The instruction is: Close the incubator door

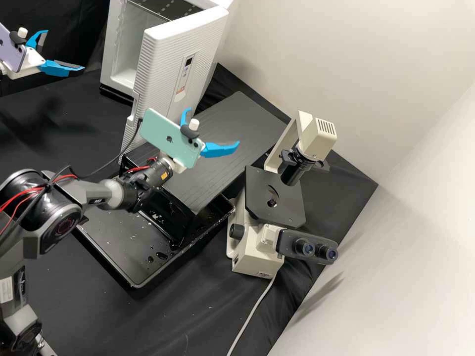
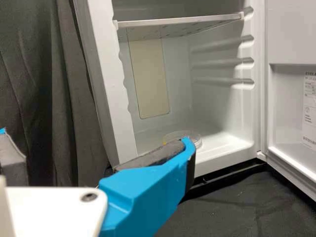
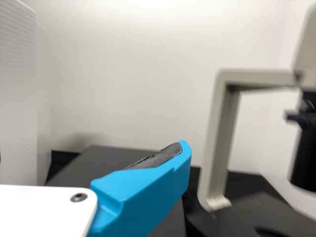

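Note:
The white incubator (image 1: 113, 49) stands at the back in the high view, its door (image 1: 166, 64) swung wide open toward the bench front. My left gripper (image 1: 66, 50) hangs open at the upper left, away from the door on the cavity's side. Past the outer side of the door, my right gripper (image 1: 213, 127) is open above the black board. In the left wrist view, the left gripper (image 2: 95, 137) faces the cavity, with the door's inner face (image 2: 289, 111) to one side. The right wrist view shows the ribbed door (image 3: 19, 103) beside the right gripper (image 3: 94, 150), not touching its visible finger.
A sloping black board (image 1: 213, 153) stands over a black tray (image 1: 111, 267) near the right arm. The cream microscope (image 1: 257, 254) is to their right, by the wall. A clear dish (image 2: 190, 134) lies on the incubator floor.

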Action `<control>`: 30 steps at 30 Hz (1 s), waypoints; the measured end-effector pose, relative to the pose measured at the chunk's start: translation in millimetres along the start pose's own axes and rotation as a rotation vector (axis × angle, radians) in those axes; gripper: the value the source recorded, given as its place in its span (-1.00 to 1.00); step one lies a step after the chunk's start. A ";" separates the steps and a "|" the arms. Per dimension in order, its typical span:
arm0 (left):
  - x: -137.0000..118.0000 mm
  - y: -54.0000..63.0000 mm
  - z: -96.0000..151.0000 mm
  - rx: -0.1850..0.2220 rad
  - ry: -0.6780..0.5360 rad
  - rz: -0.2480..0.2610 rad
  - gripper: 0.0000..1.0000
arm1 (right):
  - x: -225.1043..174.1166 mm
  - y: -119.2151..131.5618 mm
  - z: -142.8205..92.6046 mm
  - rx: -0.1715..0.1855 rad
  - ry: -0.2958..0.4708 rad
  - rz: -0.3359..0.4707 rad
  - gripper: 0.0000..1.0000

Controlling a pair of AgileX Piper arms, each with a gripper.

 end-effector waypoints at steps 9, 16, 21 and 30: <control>0.0 0.0 0.0 0.000 0.000 0.000 1.00 | 38.5 4.9 -29.9 -0.029 0.149 0.030 1.00; 0.0 0.0 0.0 0.000 0.000 0.000 1.00 | 55.2 -2.8 -49.4 -0.087 0.301 -0.032 1.00; 0.0 0.0 0.0 0.000 0.000 0.000 1.00 | 63.7 -8.1 -63.4 -0.095 0.369 -0.067 1.00; 0.0 0.0 0.0 0.000 0.000 0.000 1.00 | 65.2 -43.4 -124.8 -0.157 0.559 -0.186 1.00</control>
